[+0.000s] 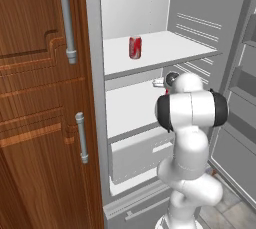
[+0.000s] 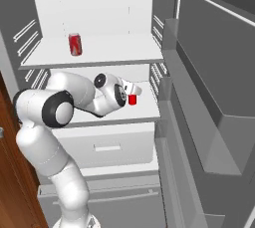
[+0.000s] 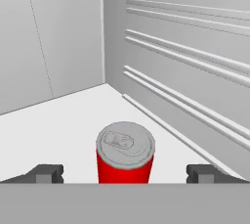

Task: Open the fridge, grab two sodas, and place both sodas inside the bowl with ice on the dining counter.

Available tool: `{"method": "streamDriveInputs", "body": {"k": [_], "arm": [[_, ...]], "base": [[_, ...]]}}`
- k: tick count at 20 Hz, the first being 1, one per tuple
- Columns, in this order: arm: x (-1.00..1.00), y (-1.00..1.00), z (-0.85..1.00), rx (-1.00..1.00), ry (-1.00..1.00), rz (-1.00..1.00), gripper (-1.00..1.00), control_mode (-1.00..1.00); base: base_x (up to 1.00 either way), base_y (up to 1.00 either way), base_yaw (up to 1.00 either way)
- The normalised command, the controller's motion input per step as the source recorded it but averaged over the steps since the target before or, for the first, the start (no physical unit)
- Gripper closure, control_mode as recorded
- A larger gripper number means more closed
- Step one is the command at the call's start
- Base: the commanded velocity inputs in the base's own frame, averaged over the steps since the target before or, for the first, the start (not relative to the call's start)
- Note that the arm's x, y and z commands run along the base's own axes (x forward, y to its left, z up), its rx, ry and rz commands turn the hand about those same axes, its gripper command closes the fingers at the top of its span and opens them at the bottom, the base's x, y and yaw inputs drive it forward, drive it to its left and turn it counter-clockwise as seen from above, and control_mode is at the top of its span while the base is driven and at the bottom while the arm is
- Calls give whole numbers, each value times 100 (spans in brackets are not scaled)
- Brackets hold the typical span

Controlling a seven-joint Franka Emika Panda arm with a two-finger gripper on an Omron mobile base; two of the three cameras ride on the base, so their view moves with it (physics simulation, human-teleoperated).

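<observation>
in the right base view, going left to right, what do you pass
robot arm → upper-shelf soda → gripper over the lower-shelf soda → open fridge door

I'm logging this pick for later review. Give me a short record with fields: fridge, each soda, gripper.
fridge: door open, white shelves showing
upper soda: upright on the upper shelf, untouched
lower soda: upright on the shelf below, between the fingertips
gripper: open, jaws on either side of the lower soda, not closed on it
</observation>
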Motion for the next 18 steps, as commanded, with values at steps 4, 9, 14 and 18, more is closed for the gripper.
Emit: {"method": "streamDriveInputs", "body": {"k": [4, 9, 14, 18], "arm": [[10, -1, -11, 0, 0, -1, -100, -100], [11, 0, -14, 0, 0, 0, -100, -100], [18, 0, -15, 0, 1, 0, -100, -100], [18, -1, -14, 0, 0, 0, -100, -100]], "base": [[0, 0, 0], [0, 0, 0], [0, 0, 0], [0, 0, 0]]}}
